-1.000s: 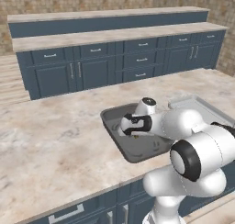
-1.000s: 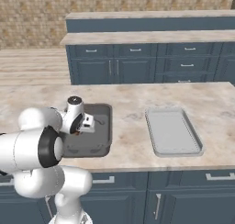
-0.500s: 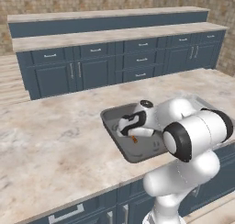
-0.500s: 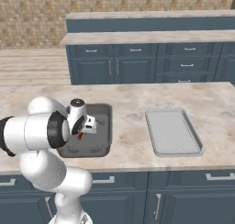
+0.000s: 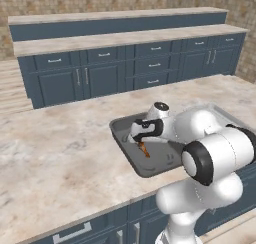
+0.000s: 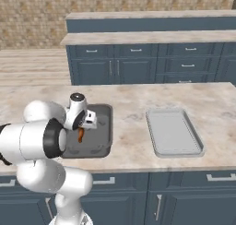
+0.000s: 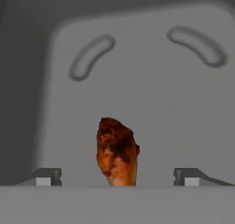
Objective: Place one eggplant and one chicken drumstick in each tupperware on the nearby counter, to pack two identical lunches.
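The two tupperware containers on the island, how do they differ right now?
The dark grey tub is deep; the pale grey tray is shallow. The tub holds a chicken drumstick, with the end effector open above it; the tray holds nothing. The tub sits nearer the arm, the tray off to its right. Both are rounded rectangles on the beige counter.

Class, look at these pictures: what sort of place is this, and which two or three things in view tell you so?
Most likely a rendered kitchen: a stone-topped island counter, blue cabinets with silver handles against a brick wall, and a chicken drumstick in a dark grey tub.
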